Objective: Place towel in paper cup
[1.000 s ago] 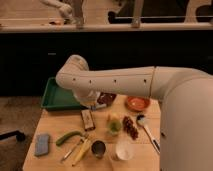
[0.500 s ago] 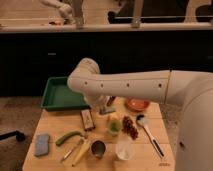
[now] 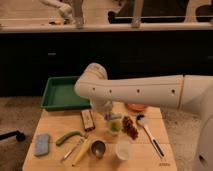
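The paper cup (image 3: 123, 150) stands upright near the table's front edge, white and wide-mouthed, with nothing showing in it. My gripper (image 3: 113, 118) hangs from the white arm over the middle of the table, just above a small green fruit (image 3: 114, 128) and a short way behind the cup. The towel is hidden: no flat square cloth shows anywhere on the table. A thick grey-blue rectangular pad (image 3: 42, 144) lies at the front left corner, far from the gripper.
A green tray (image 3: 55, 102) sits at the back left. Also on the table are a dark metal cup (image 3: 98, 148), a banana (image 3: 81, 151), a green pod (image 3: 68, 137), a dark bar (image 3: 88, 120), grapes (image 3: 130, 127), a spoon (image 3: 149, 132) and an orange bowl (image 3: 135, 107).
The arm has swung to the right, carrying the gripper from beside the tray to over the green fruit at the table's middle. The objects on the table stayed put.
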`<action>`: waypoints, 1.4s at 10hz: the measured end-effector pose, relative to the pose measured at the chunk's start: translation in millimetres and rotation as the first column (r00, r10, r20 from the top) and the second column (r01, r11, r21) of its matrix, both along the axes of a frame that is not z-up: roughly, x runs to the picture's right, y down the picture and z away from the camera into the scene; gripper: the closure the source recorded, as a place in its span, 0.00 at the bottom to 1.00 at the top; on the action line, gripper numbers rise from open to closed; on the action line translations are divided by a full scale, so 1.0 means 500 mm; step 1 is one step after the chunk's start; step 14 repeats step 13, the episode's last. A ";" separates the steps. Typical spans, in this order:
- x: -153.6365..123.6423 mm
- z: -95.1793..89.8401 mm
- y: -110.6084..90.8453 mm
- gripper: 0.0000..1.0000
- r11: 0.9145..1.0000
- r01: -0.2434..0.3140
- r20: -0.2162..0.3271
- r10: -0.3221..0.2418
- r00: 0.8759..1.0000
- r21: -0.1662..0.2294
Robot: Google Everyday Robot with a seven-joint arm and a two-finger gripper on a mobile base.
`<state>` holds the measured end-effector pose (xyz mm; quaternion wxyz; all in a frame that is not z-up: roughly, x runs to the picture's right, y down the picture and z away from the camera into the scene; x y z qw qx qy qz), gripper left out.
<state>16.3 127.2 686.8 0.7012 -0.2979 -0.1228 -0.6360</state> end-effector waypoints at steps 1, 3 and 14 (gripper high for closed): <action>0.009 -0.008 0.010 1.00 1.000 -0.008 -0.005 0.008 1.000 0.000; 0.027 -0.024 0.033 1.00 1.000 -0.028 -0.017 0.028 0.999 -0.003; 0.081 -0.061 0.120 1.00 0.995 -0.096 -0.046 0.095 0.994 -0.024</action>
